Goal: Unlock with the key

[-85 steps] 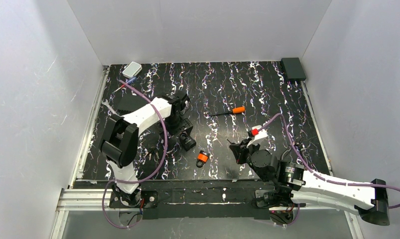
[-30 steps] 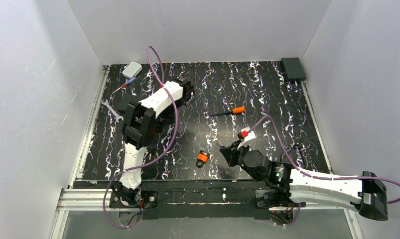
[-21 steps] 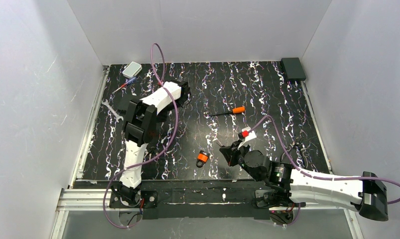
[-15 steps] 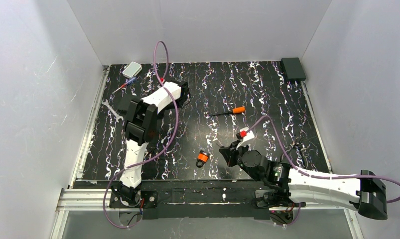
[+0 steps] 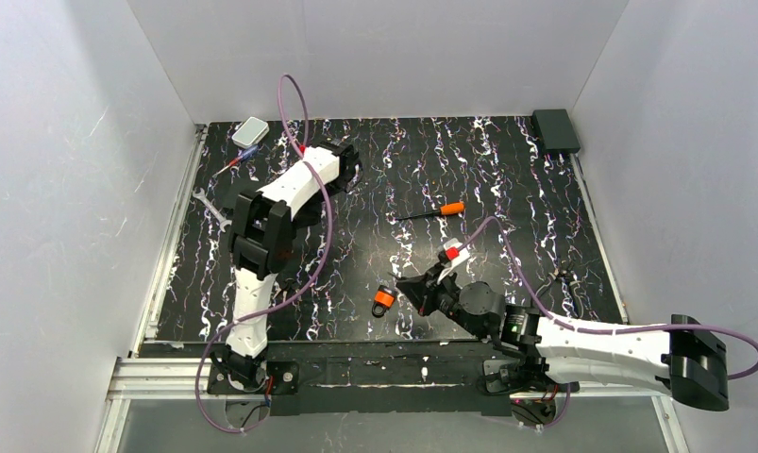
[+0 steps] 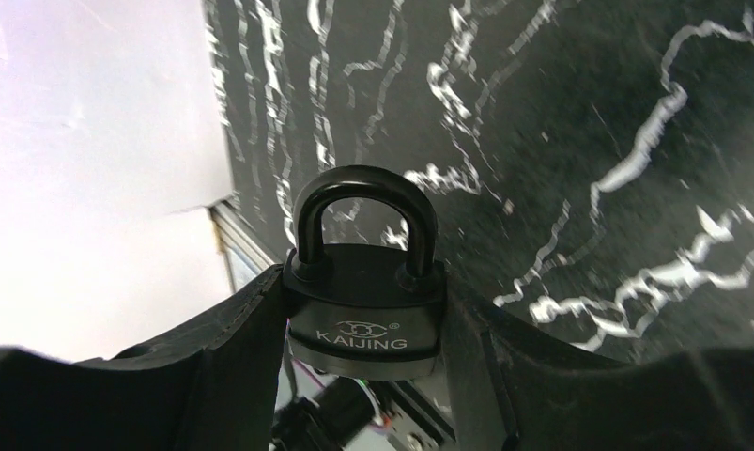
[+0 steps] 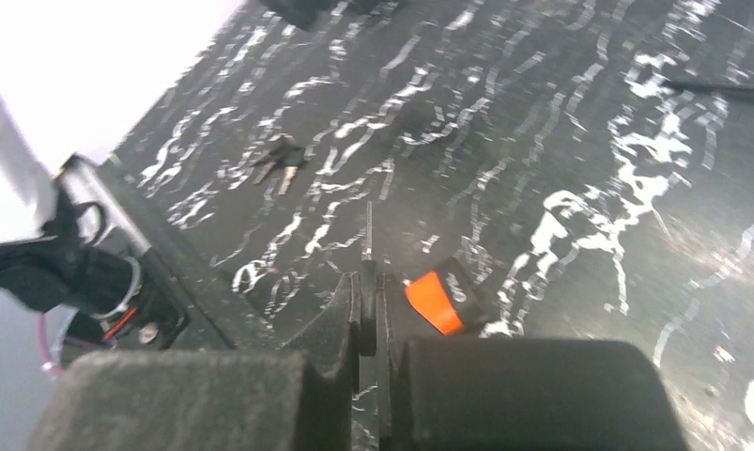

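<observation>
My left gripper (image 6: 364,279) is shut on a black padlock (image 6: 365,324) marked KAIJING, shackle closed and pointing away, held above the mat. In the top view this gripper (image 5: 343,161) is left of centre. My right gripper (image 7: 368,280) is shut on the key (image 7: 368,235); its black head is pinched between the fingers and its pale blade sticks out forward. A small orange padlock (image 7: 437,301) lies on the mat just right of the fingertips. In the top view the right gripper (image 5: 410,287) is just right of the orange padlock (image 5: 384,300).
An orange-handled screwdriver (image 5: 442,209) lies mid-mat. A silver wrench (image 5: 210,206) lies by the left edge. A grey box (image 5: 250,130) and a black box (image 5: 555,129) sit in the far corners. A bunch of keys (image 7: 277,162) lies front left.
The left arm has lifted the black padlock off the mat and swung it to the left. The right gripper has moved left with the key, closer to the orange padlock.
</observation>
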{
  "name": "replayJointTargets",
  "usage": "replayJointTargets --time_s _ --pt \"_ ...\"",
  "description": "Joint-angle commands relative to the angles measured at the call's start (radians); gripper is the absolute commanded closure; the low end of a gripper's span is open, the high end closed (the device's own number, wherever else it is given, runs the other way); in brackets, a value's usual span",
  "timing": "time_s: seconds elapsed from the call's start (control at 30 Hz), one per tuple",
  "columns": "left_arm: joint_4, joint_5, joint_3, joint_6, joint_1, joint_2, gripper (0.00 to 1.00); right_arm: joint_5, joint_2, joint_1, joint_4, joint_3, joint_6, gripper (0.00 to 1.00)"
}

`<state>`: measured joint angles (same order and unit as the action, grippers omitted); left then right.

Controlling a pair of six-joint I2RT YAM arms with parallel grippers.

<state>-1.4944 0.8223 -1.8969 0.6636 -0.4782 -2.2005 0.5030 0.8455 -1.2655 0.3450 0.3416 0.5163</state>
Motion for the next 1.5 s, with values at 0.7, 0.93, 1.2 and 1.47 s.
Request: replayJointTargets --time_s 0.7,0.93,1.2,1.47 --pt "-0.191 -0.664 -0.035 0.251 0.035 0.081 1.00 -0.280 0.305 -0.004 0.247 0.236 -0.844 0.99" --pt "-0.191 -0.870 0.050 0.213 0.051 0.038 1.00 -0.332 0.377 -0.005 0.244 0.266 -1.020 0.99" --pt "-0.191 -0.915 0.083 0.197 0.053 0.042 1.00 -0.339 0.522 -0.005 0.235 0.336 -1.232 0.99" --pt "-0.193 -0.942 0.110 0.184 0.057 0.043 1.00 -0.348 0.644 -0.007 0.161 0.454 -1.346 0.99"
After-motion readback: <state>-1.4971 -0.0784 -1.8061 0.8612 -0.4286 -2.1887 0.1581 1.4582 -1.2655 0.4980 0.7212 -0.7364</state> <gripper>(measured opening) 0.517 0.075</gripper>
